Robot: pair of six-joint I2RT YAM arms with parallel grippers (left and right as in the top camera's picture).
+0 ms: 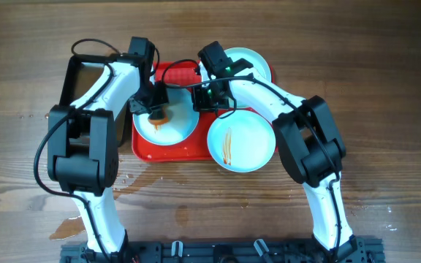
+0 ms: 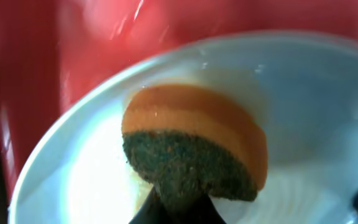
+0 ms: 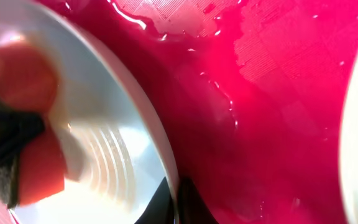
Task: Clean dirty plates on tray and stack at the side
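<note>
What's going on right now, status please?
Left gripper clamps sponge on plate in tray. Right gripper pinches its rim. Streaked plate waits alongside. Nothing blocking.

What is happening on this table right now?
The left gripper presses an orange and green sponge onto a plate lying on the red tray. The right gripper pinches that plate's rim, apparently to steady it. A second plate, streaked with orange, sits at the tray's right edge; a third plate lies partly hidden behind the right arm.

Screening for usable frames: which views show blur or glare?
Overhead: sharp, evenly lit. Left wrist: sponge fairly sharp, plate rim smeared and washed out. Right wrist: soft throughout, glare specks on the wet tray.
</note>
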